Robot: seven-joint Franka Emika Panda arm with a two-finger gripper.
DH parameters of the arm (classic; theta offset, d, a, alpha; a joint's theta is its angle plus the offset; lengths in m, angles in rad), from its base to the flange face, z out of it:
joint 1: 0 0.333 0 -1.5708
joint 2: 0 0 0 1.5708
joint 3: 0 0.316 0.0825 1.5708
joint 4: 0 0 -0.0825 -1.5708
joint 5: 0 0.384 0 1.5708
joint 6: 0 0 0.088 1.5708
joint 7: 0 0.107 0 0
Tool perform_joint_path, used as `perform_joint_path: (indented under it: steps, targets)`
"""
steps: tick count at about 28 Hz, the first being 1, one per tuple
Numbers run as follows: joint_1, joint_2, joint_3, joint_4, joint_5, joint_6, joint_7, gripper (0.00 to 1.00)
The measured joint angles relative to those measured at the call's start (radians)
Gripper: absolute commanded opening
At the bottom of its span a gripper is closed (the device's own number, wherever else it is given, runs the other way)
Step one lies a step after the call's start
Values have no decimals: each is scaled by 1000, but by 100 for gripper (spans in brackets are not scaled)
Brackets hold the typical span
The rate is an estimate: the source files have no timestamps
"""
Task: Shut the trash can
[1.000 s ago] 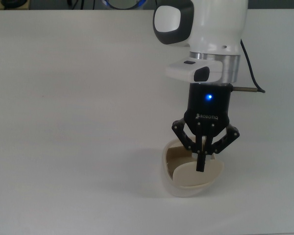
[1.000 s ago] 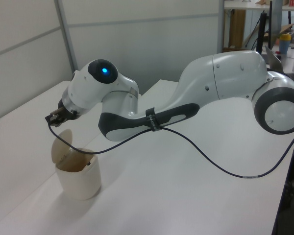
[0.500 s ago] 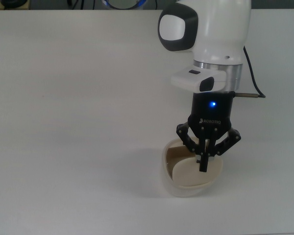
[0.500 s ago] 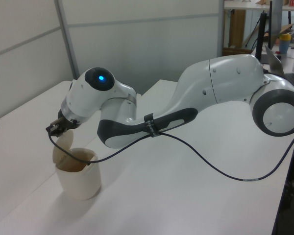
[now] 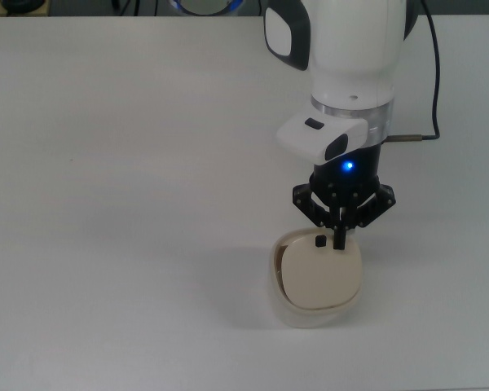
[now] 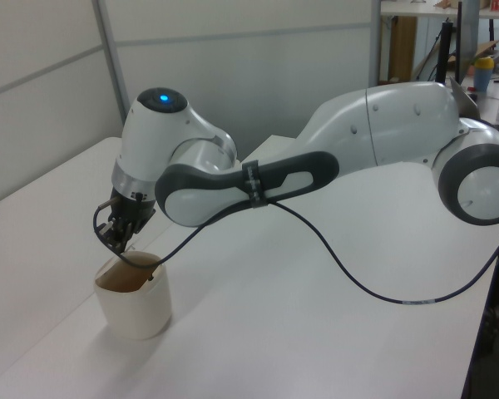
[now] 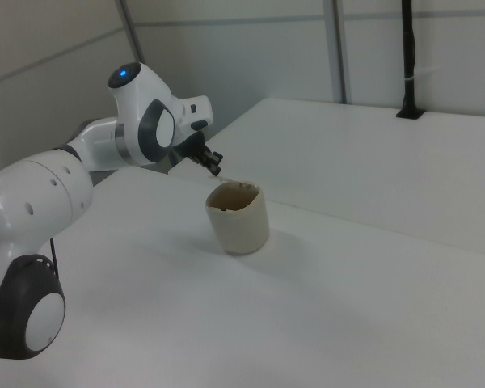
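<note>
Our black two-finger end effector (image 5: 340,236) points down over the far rim of the small cream-beige plastic trash can (image 5: 316,278), its fingers drawn together into one narrow tip with nothing held between them, and that tip sits just beside the tiny black tab (image 5: 319,241) on the flat oval hinged lid (image 5: 319,275). In the top view the lid is still tilted up over the opening, with only a thin crescent of the interior showing along the top view's left side, and we judge the closing only partly done. The can stands out on the open white tabletop (image 5: 130,187), towards the edge nearest the top view's bottom. We expect it to be light and thin-walled, stiff enough to hold its shape but easy to slide or tip, with a smooth lid that offers little grip; we would press gently straight down on the flat of the lid near the tab rather than pinch anything. A thin dark cable (image 6: 349,281) droops from the arm and, in the left view, loops close to the can's rim. Nothing else stands near the can.
</note>
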Motion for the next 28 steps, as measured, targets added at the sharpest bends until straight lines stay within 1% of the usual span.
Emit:
perform_joint_path:
  steps: [7, 15, 28]
  targets:
    - [-9, -9, 0, -55, 4, -12, -17, 0]
    - [-37, -8, -1, -113, 4, -12, -46, 0]
    - [-40, -10, 0, -129, 4, -12, -68, 0]
